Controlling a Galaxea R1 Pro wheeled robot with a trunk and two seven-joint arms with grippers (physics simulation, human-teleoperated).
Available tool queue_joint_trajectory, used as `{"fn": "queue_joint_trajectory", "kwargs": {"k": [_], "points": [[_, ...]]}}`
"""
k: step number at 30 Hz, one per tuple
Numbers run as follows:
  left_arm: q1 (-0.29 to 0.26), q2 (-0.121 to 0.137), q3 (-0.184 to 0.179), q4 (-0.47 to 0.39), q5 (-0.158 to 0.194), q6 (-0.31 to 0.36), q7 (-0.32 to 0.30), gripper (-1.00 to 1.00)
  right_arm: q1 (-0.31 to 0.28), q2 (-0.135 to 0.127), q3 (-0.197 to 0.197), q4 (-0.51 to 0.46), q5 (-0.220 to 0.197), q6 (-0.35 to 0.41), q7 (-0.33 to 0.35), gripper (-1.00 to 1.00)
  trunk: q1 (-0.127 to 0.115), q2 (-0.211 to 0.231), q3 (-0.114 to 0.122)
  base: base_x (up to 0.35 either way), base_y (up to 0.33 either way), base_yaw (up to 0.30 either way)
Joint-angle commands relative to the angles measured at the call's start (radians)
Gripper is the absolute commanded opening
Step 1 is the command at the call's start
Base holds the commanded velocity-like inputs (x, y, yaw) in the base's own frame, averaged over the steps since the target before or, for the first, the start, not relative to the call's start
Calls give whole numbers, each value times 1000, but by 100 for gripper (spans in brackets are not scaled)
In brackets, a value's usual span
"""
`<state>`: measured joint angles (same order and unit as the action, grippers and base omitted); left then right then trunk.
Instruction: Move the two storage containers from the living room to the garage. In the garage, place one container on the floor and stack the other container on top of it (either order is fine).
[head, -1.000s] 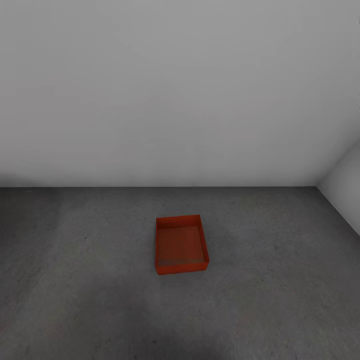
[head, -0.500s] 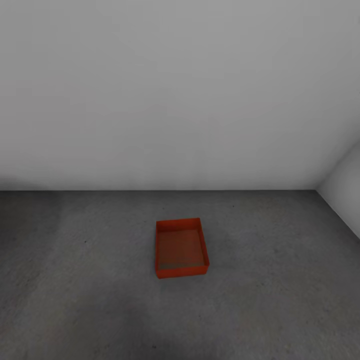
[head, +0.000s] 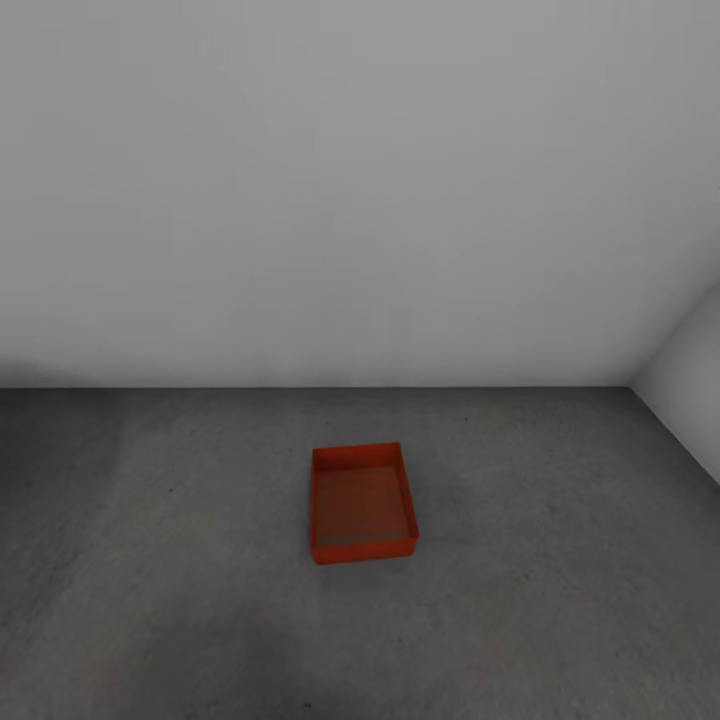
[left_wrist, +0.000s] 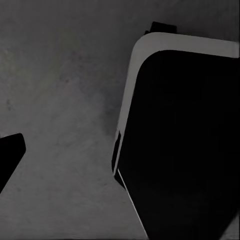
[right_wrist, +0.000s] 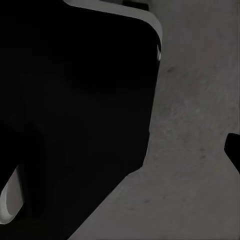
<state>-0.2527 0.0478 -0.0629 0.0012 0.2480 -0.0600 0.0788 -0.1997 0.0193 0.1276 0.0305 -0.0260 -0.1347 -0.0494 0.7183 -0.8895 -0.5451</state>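
One red-orange open-top storage container (head: 362, 503) sits empty on the garage's dark grey concrete floor (head: 150, 560), a short way out from the white back wall. Nothing is stacked on it and nothing touches it. In the left wrist view, a dark fingertip (left_wrist: 10, 156) of my left gripper shows at the picture's edge over bare concrete. The right wrist view has a dark fingertip (right_wrist: 233, 150) of my right gripper at its edge. Neither finger holds anything, and both stand wide of the view's middle.
The white back wall (head: 360, 200) meets a side wall (head: 690, 390) in a corner at the right. My own dark, white-rimmed base (left_wrist: 185, 140) takes up much of both wrist views (right_wrist: 75, 110), with concrete beside it.
The whole head picture has slid slightly downward, so the camera moved. The container stays where it was on the floor.
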Motion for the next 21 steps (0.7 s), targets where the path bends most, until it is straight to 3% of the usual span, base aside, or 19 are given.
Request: {"fn": "queue_joint_trajectory", "kwargs": {"k": [1, 3, 4, 7, 12, 21], "points": [[16, -1, -7, 0, 10, -10, -34, 100, -1, 0, 3, 3, -18, -6, -4, 100, 0, -1, 1, 0, 0, 0], [32, -1, -6, 0, 17, -16, -74, 100, 3, 0, -2, 3, -50, -7, -2, 100, 0, -1, 4, 0, 0, 0], [42, -1, -6, 0, 28, -20, -100, 100, 17, -1, -4, 3, -92, -9, 0, 100, 0, -1, 6, 0, 0, 0], [46, 2, -6, 0, 41, -21, -116, 100, 27, -1, -6, 3, -119, -10, 1, 100, 0, -1, 11, 0, 0, 0], [48, 4, -6, 0, 71, -23, -124, 100, 65, 0, -5, 2, -122, -18, 2, 100, 0, -1, 19, 0, 0, 0], [49, 8, -7, 0, 79, -25, -125, 100, 90, -3, -4, 2, -120, -41, 1, 100, 0, -1, 33, 0, 0, 0]]}}
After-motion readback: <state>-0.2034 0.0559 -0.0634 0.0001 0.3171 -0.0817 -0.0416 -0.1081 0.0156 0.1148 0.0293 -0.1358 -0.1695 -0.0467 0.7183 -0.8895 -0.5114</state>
